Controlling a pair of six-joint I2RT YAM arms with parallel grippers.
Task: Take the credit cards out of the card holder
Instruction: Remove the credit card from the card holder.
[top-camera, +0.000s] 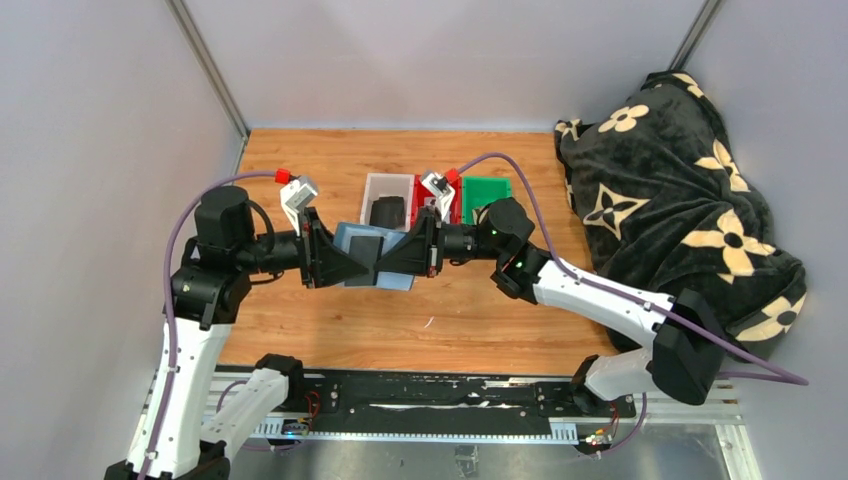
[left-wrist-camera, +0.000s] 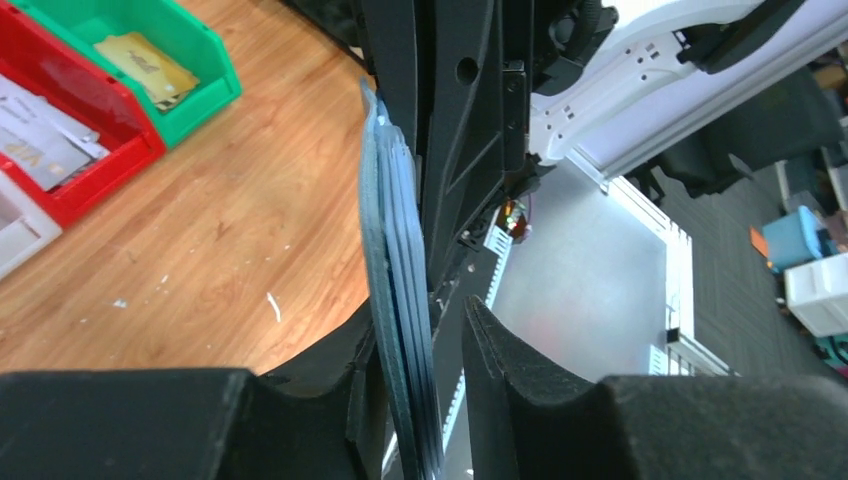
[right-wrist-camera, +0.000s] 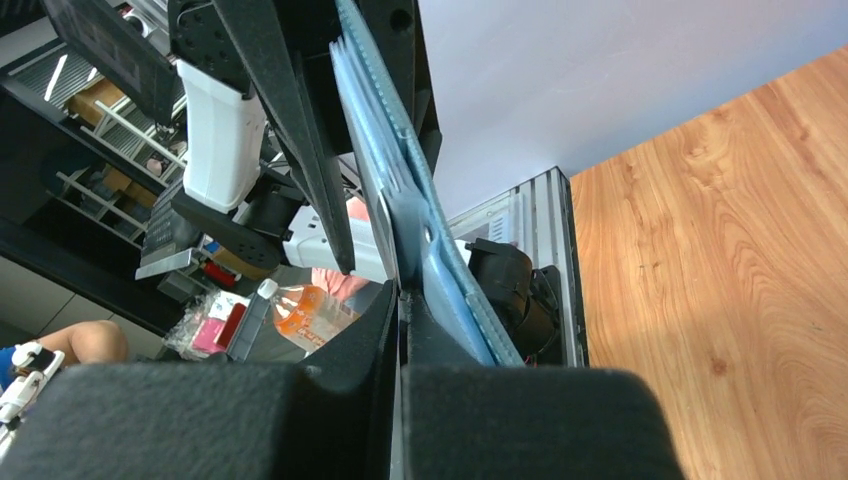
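You are partway through the task. The card holder hangs above the middle of the surface, spread between both claws, with no card drawn out yet. The right claw is pinched tight on one flap. The left claw stands apart around the opposite edge, with one finger touching it. Next, I judge, the left must close on the holder so the right can let go and grip again. The white bin sits close at 12 o'clock and the blanket at 3. Bare wood shows at 6.
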